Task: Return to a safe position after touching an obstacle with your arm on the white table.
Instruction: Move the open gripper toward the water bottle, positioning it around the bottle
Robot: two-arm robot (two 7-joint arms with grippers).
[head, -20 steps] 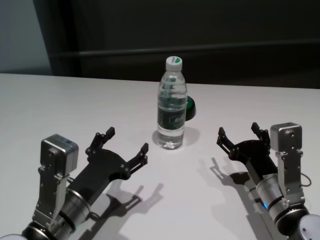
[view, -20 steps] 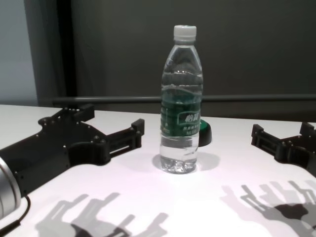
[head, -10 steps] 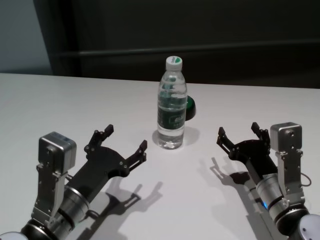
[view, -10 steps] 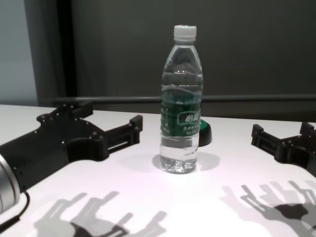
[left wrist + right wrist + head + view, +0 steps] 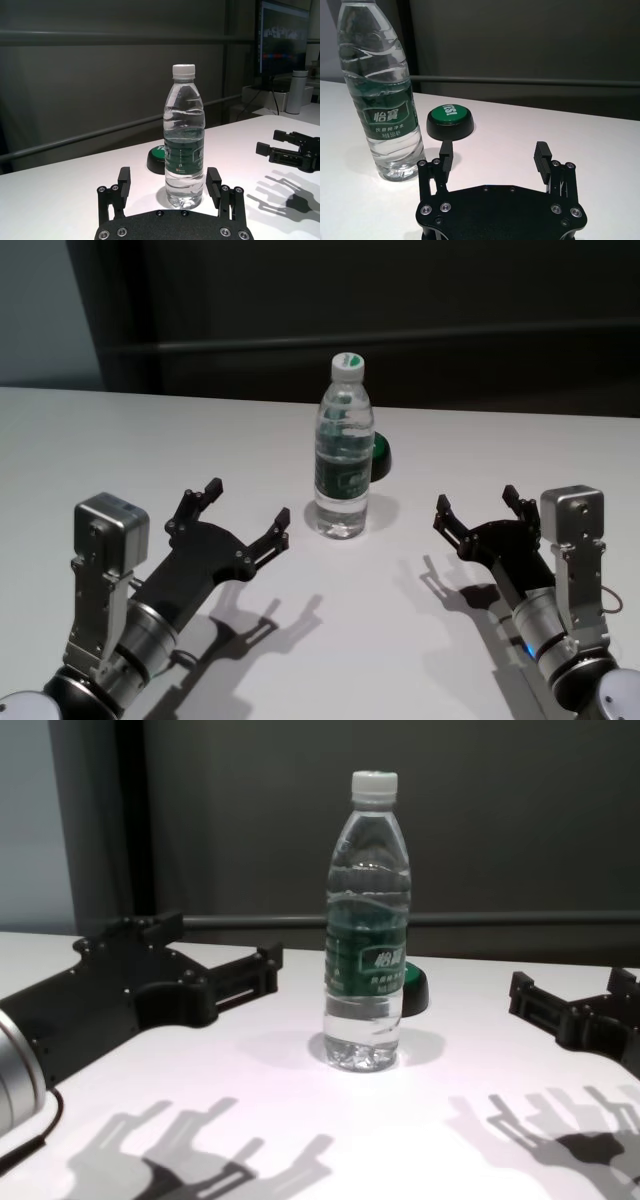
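The obstacle, a clear water bottle (image 5: 343, 465) with a white cap and dark green label, stands upright on the white table (image 5: 150, 440), near the middle. My left gripper (image 5: 247, 502) is open and empty. It hovers to the left of the bottle, pointing at it, with a clear gap between them. The left wrist view shows the bottle (image 5: 184, 145) just beyond its fingers (image 5: 123, 179). My right gripper (image 5: 475, 498) is open and empty, low over the table to the right of the bottle. The right wrist view shows the bottle (image 5: 382, 105) off to one side.
A low green-and-black round button (image 5: 381, 455) sits just behind the bottle to its right; it also shows in the right wrist view (image 5: 450, 122). A dark wall with a horizontal rail (image 5: 400, 338) runs behind the table's far edge. A monitor (image 5: 282, 37) stands off the table.
My left gripper has drawn away from the bottle, to the left and slightly upward, still open. The bottle and the right arm have not moved.
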